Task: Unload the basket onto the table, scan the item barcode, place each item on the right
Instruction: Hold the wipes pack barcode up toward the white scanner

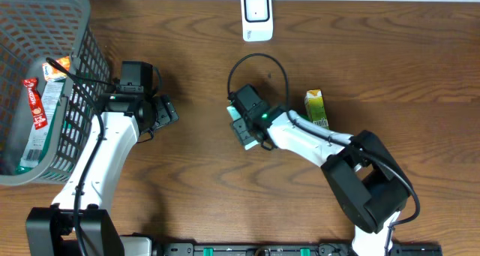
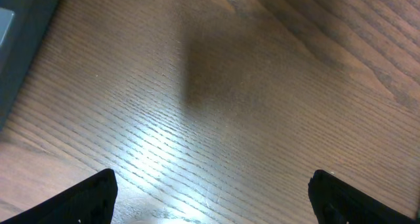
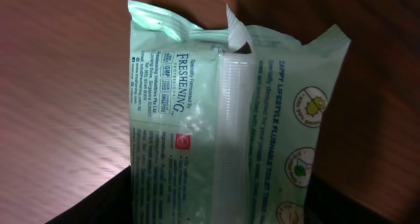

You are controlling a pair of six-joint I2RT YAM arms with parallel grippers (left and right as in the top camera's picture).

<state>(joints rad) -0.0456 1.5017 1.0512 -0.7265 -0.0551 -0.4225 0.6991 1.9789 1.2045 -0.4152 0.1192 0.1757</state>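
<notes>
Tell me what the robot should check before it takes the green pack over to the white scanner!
1. Wipes pack gripped by the right gripper: ok, it sits between the fingers.
2. Barcode facing out: cannot tell; the right wrist view shows only small print and a seam.
3. Scanner in sight: ok, at the table's far edge.
4. Way to the scanner: ok, just bare table and the arm's own cable.
5. Left gripper out of the way: ok, open, over by the basket.
</notes>
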